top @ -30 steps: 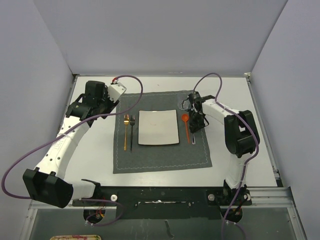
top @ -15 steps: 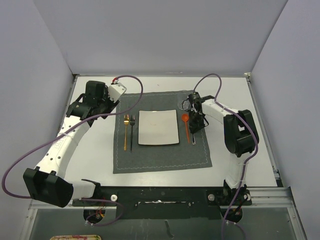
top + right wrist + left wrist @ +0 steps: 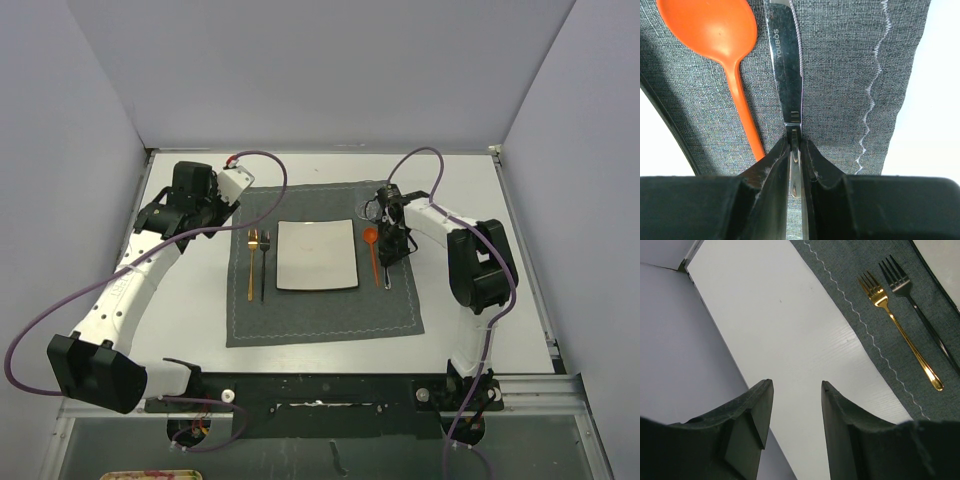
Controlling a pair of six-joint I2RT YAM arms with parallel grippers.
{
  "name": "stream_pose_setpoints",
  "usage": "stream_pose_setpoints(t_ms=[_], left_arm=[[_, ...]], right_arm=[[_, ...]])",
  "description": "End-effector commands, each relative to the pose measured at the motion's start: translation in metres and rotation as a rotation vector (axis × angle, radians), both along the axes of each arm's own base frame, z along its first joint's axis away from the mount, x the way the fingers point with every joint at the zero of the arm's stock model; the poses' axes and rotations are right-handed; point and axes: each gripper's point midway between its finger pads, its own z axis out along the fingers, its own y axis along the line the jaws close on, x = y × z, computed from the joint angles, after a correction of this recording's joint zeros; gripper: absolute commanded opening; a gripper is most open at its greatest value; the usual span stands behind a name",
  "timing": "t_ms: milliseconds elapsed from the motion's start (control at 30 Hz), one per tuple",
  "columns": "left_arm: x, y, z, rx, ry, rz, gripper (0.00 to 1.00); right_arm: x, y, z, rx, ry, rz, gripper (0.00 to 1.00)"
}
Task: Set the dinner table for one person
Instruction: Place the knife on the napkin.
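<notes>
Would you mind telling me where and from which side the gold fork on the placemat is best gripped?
Grip the gold fork at mid-handle, coming straight down from above with the jaws spanning its width. It lies flat on the placemat, so only the slim handle offers opposing sides. The black fork lies close on the side toward the plate, so room there looks tight.

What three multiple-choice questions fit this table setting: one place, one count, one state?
1. The orange spoon lies: A right of the plate; B on the plate; C left of the plate.
2. Count of forks on the placemat: A one; B two; C three.
3. The right gripper is: A open, empty; B shut on the knife; C shut on the spoon.
Answers: A, it lies past the plate's right edge; B, one gold, one dark; B, fingers pinch the knife's handle.
</notes>
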Motion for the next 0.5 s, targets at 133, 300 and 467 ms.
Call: stream_pose_setpoints(t_ms=[133, 300, 467], left_arm=[[0.0057, -0.0042, 0.0038, -0.018, -0.028, 0.000, 0.42], [0.0057, -0.0047, 0.0032, -0.020, -0.026, 0.002, 0.42], [0.0054, -0.0057, 0.0030, -0.019, -0.024, 0.001, 0.42]], right_arm=[[0.0107, 0.0019, 0.0103, 0.025, -0.034, -0.033, 0.00], [0.0108, 0.0002, 0.0098, 0.026, -0.032, -0.040, 0.00], [0.0111, 0.0009, 0.0092, 0.032, -0.028, -0.040, 0.00]])
